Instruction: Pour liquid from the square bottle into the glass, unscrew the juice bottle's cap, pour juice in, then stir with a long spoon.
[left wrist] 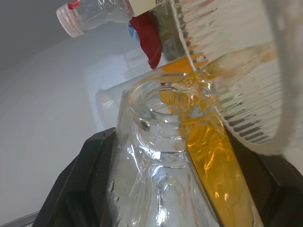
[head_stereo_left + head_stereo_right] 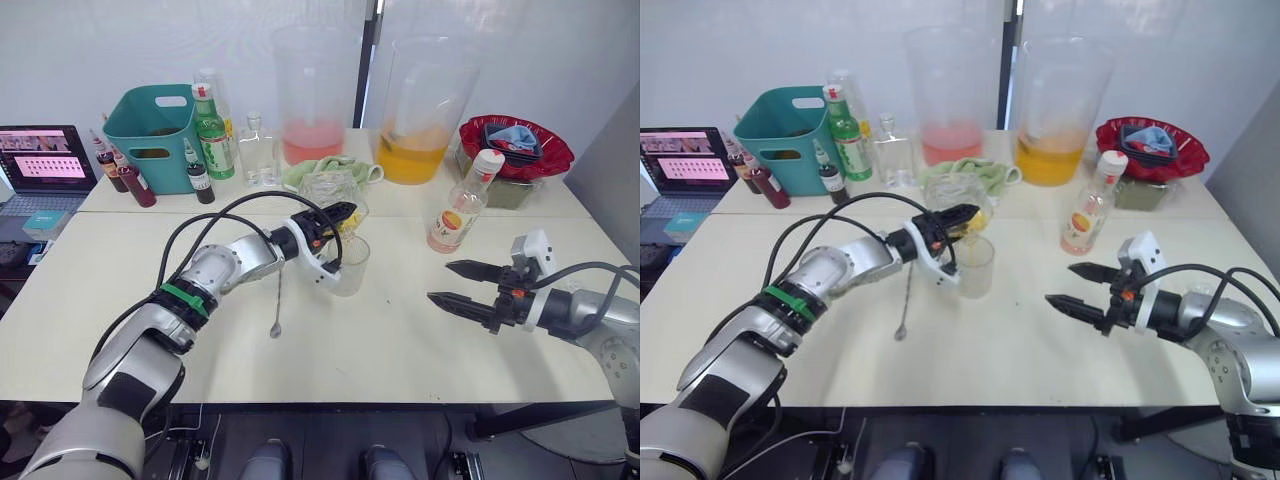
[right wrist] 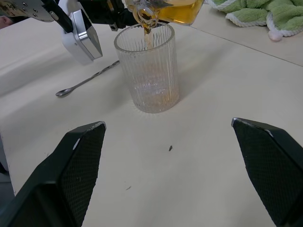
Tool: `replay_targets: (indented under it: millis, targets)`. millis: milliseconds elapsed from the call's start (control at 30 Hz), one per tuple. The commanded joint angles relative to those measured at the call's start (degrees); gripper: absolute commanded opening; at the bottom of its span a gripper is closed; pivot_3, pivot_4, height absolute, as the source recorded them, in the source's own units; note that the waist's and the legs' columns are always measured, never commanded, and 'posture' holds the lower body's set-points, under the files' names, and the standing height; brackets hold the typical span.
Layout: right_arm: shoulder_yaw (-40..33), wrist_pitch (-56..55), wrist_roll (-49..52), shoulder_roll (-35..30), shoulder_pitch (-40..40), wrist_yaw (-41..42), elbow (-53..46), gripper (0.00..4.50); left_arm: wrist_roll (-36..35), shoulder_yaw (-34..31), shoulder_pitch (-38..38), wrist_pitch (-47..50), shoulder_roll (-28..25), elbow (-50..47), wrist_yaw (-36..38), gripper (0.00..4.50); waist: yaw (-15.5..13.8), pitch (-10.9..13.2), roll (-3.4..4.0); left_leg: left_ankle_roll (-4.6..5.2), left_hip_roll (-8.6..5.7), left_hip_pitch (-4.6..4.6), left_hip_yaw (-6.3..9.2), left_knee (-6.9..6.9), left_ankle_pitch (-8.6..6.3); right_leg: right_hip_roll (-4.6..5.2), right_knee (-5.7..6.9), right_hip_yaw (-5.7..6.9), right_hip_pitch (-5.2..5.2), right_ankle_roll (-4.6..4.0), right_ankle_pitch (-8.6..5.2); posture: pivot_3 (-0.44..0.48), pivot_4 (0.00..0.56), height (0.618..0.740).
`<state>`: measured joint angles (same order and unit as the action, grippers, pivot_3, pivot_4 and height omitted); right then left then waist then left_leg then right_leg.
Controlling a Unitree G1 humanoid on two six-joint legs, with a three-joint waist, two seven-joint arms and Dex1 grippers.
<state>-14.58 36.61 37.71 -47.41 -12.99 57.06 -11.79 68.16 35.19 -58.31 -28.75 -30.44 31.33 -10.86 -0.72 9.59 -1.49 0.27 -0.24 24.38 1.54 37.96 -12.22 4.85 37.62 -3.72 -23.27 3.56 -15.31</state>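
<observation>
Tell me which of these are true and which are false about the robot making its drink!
1. The left end effector is tipping the square bottle over the glass. True.
2. The juice bottle is lying on its side. False: it stands upright on the table.
3. The juice bottle's cap is on the bottle. True.
4. The right end effector is holding the long spoon. False: it is open and holds nothing; the spoon lies on the table beside the glass.
5. Yellow liquid is running into the glass. True.
</observation>
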Motion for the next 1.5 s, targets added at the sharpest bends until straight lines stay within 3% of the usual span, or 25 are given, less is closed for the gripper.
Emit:
replay_targets:
  millis: [33,367,967,1200,1400,1500]
  targets:
    - [-1.1,-1.2,0.4,-0.2,-1.0,0.0,-1.2,4.5,1.6,-0.5,-3.7,0.6,-0.7,-2.8,-4.9,2.78,0.0,0.0,0.0,0.0,-0.01,0.0,0.0,0.0,0.0,0.0,0.0,0.0,0.0,0.0,0.0,0.0,0.15,0.74]
    - [-0.8,-1.0,-0.1,-0.1,-1.6,-0.4,-0.5,4.5,6.2,0.3,-3.8,5.7,-0.8,-1.8,-10.4,2.78,0.0,0.0,0.0,0.0,-0.01,0.0,0.0,0.0,0.0,0.01,0.02,0.0,0.0,0.0,0.0,0.0,0.15,0.74]
    - [-0.2,-0.7,0.2,0.1,-1.7,0.1,-0.1,4.5,5.4,-0.1,-3.8,6.5,-0.6,-2.0,-10.4,2.78,0.0,0.0,0.0,0.0,-0.02,0.0,0.0,0.0,0.0,0.01,0.03,0.0,0.0,0.0,0.0,0.0,0.15,0.74]
    - [0.2,-0.3,0.3,-0.1,-2.0,0.6,0.3,4.5,-4.2,-3.4,-2.9,5.0,0.3,-1.8,-3.6,2.78,0.0,0.0,0.0,0.0,-0.01,0.0,0.0,0.0,0.0,0.02,0.04,0.0,-0.01,0.0,0.0,0.0,0.15,0.74]
    - [1.0,0.1,0.1,-0.7,-2.6,1.8,1.0,4.5,-21.5,-9.4,-1.8,2.0,1.5,-1.9,10.0,2.78,0.1,0.0,0.0,0.0,-0.01,0.0,-0.01,0.01,0.0,0.02,0.06,0.0,-0.03,0.0,0.0,0.0,0.15,0.74]
    - [1.5,0.0,-0.2,-0.9,-3.0,2.4,1.6,4.5,-25.0,-10.6,-1.2,-0.1,1.4,-4.6,12.4,2.78,0.0,0.0,0.0,0.0,-0.01,0.0,0.0,0.02,0.0,0.02,0.06,0.0,-0.03,0.0,0.0,0.0,0.15,0.74]
